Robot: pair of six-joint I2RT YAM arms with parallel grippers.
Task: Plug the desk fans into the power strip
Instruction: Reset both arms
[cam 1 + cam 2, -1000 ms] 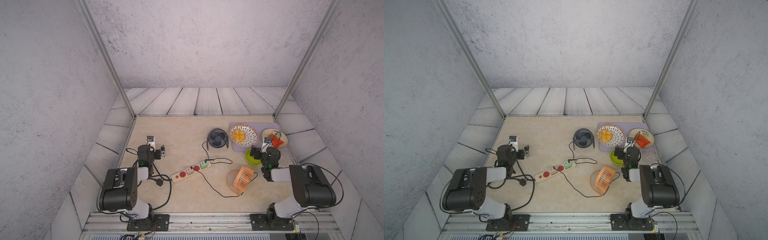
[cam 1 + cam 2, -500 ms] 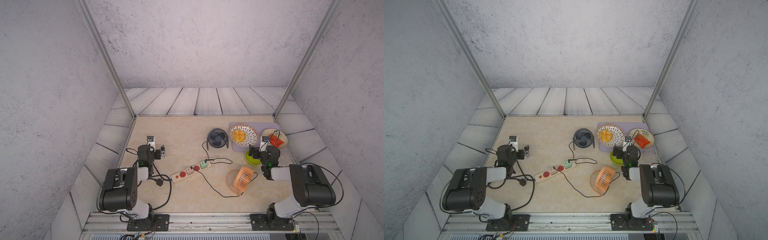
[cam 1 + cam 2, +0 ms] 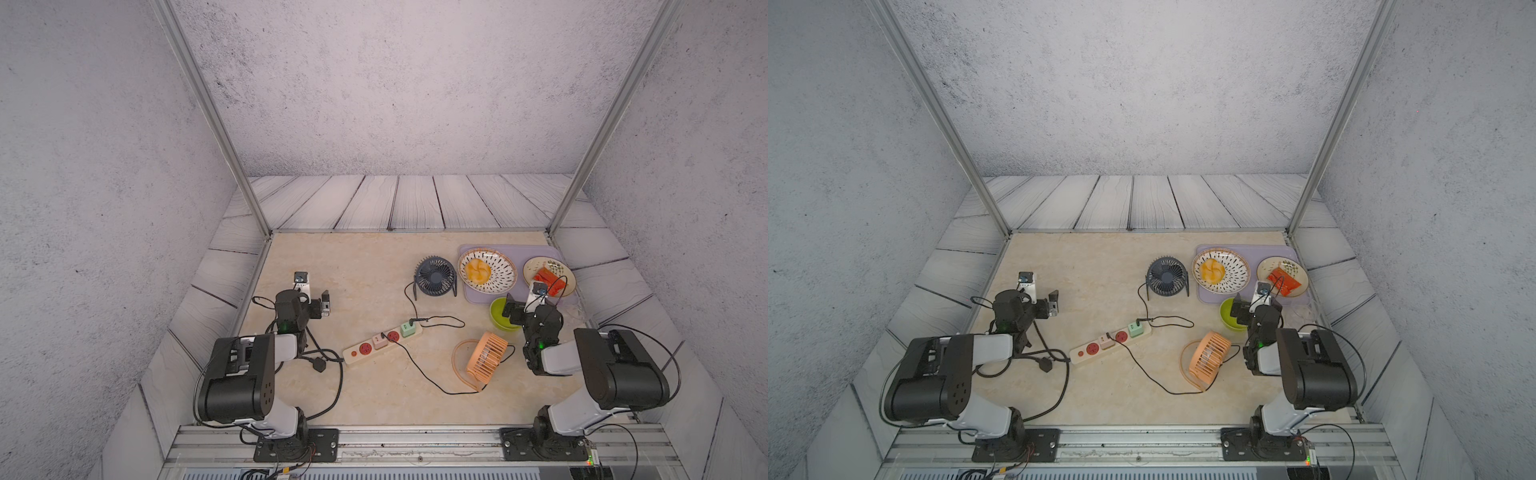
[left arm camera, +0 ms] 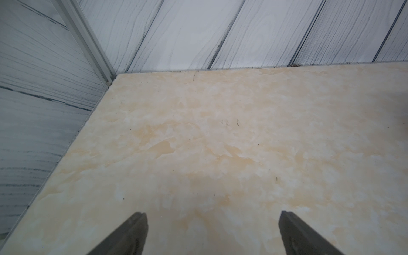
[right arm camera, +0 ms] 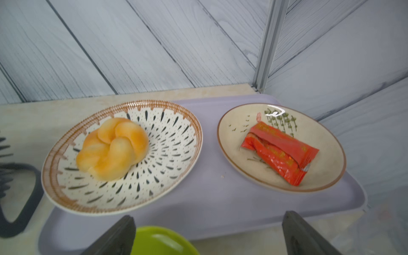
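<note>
Power strip (image 3: 371,347): we find it lying diagonally at mid-table between the two arms. Its thick black cord trails toward the left arm's base.
Occupied sockets: a pink adapter (image 3: 379,340) and a green adapter (image 3: 406,329) sit on the bar. The red socket nearest the button end shows bare.
Desk fan (image 3: 435,277): dark blue and upright on its wire stand, at the far side just beside the tray (image 3: 478,298).
Fan cord (image 3: 409,305): thin and black, it runs down to a small plug (image 3: 417,321) at the green adapter. We cannot tell whether the plug is seated.
Orange fan (image 3: 485,359): tilted on the table (image 4: 220,132) near the right arm, with its own cord running to the strip's middle.
Left gripper (image 4: 213,217): jaws spread wide and empty over bare table, well apart from the strip.
Right gripper (image 5: 208,218): jaws spread wide and empty above the green bowl (image 5: 159,242), facing the tray.
Handling, plug: we judge it small, rigid and light. Pinch the flat sides of its body, never the limp cord.
Handling, strip: we judge it a light, stiff plastic bar, likely to slide on the smooth top under an insertion push. Brace it across its width near the chosen socket.
</note>
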